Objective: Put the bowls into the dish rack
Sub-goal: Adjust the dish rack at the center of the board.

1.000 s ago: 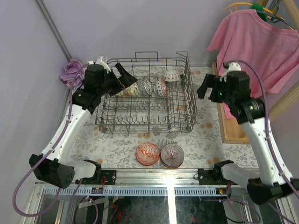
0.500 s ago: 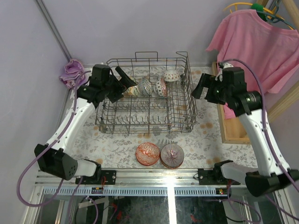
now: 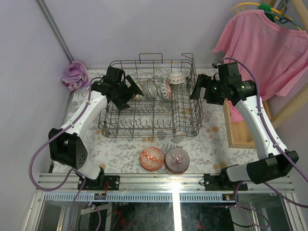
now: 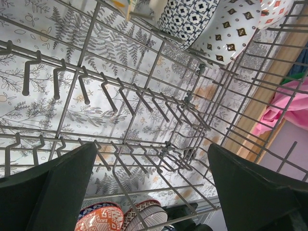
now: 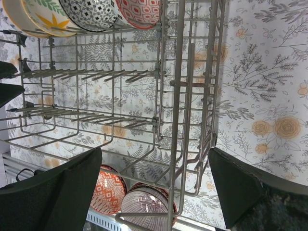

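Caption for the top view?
Open left gripper over the dish rack, open right gripper beside it; racked bowls inside, two loose bowls outside.

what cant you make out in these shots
- Top view: left gripper hides the leftmost bowls in the rack.
- Left wrist: racked bowls are cut off by the top edge.
- Right wrist: table bowls sit partly behind rack wires and are clipped at the bottom edge.

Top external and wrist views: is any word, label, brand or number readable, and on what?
No text can be read in any view.
The bowls carry only patterns; the dish rack and the pink shirt show no print.
Small coloured spots on the front rail are too small to tell whether they are labels.
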Tool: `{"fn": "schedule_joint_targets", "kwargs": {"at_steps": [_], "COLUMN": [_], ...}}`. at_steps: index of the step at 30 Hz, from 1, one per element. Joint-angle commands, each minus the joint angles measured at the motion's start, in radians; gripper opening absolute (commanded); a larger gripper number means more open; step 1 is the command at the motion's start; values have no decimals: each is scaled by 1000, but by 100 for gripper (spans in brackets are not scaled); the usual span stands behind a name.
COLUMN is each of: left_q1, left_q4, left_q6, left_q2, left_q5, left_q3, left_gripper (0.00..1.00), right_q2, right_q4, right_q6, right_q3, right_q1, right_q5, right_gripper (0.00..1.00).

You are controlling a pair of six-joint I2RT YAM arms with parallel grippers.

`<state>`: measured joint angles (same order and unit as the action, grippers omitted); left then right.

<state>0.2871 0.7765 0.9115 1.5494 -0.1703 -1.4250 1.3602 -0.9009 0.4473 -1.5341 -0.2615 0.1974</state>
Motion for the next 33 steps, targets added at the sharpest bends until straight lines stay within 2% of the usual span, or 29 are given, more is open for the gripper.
{"fn": "schedule_joint_targets", "kwargs": {"at_steps": [1, 10, 22, 33], "left_q1": [-3, -3, -3, -8], "left_q4": [68, 143, 203, 282], "left_q6": [6, -26, -112, -162], "left_q2": [18, 48, 144, 168], "left_q5": [-84, -133, -150, -51], "left_q3": [-25, -31, -124, -228], "left_gripper": [100, 100, 100, 100], "right_q2": [35, 107, 212, 285], "right_q4": [-28, -24, -32, -20], "right_q6": [0, 5, 19, 36], "right_q3": [-28, -66, -124, -150], "right_q1": [2, 2, 1, 1], "right_q5": [71, 67, 82, 124], "right_gripper": [100, 100, 100, 100]}}
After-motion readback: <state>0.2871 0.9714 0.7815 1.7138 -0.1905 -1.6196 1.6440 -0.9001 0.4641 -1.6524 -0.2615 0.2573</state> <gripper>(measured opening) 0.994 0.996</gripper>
